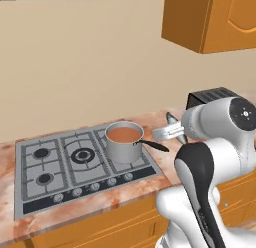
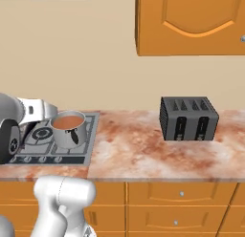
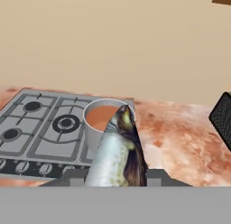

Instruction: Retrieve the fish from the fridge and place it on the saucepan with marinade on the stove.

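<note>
fish (image 3: 118,153) hiding saucepan (image 3: 92,133) front, toaster (image 3: 222,117) cut by edge

The light is soft and even, and all the pictures look bright and clear. Nothing is blurry. The wall (image 1: 75,67) is plain and smooth with no bright spots. No dark shadow sits under the cabinet (image 2: 191,21) at 12 o'clock. The toaster (image 2: 188,119) drops a faint shadow on the counter (image 2: 139,150). The pot (image 1: 124,142) shines only a little.
</note>
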